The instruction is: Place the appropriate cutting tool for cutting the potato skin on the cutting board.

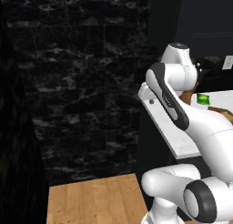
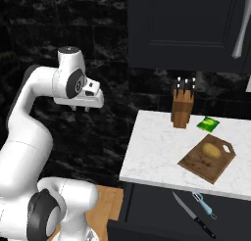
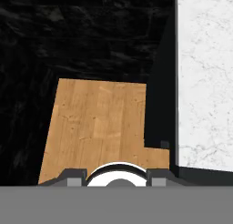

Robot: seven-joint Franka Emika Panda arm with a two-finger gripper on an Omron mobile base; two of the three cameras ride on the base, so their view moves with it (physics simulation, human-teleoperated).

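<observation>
The cutting tool [image 2: 205, 205], a small peeler with a light-blue handle, lies on a dark surface below the counter's front edge, beside a black-handled knife [image 2: 194, 215]. On the white marble counter [image 2: 152, 152] the brown cutting board [image 2: 198, 165] carries the yellowish potato [image 2: 211, 150]. A corner of the board [image 1: 223, 110] peeks out past my arm. My gripper [image 2: 81, 108] hangs high and far to the left of the counter, off its end. In the hand view my gripper [image 3: 116, 176] is open over the wooden floor, with nothing between its fingertips [image 3: 75, 175].
A brown knife block [image 2: 182, 108] with black-handled knives stands at the back of the counter, a green packet [image 2: 208, 124] beside it. Dark cabinets hang above. A black stone wall lies behind the arm. The counter's end [image 3: 205, 82] borders the wooden floor [image 3: 95, 127].
</observation>
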